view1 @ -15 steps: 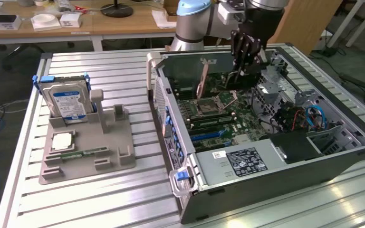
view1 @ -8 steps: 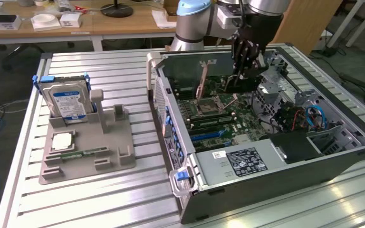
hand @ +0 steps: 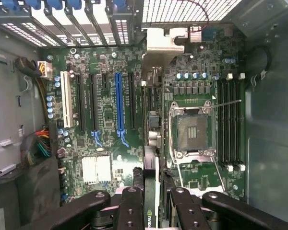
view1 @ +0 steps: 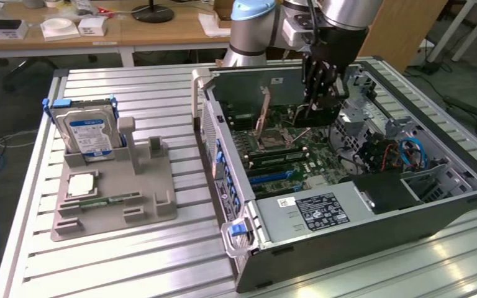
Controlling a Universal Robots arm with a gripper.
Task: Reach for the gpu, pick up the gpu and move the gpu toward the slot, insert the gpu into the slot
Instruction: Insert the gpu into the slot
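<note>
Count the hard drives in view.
1: a blue-labelled hard drive stands upright in the grey holder on the exterior view's left, outside the computer case. More may be hidden inside the case.

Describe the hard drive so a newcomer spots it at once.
On the exterior view's left of the open computer case sits a grey stand. The hard drive stands upright at its far end, silver with a blue label, while its neighbours, a pale square chip and a green memory stick, lie flat.

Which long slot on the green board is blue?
The one bright blue slot, lying between two black slots. The white slot sits at the row's end; the rest are black.
</note>
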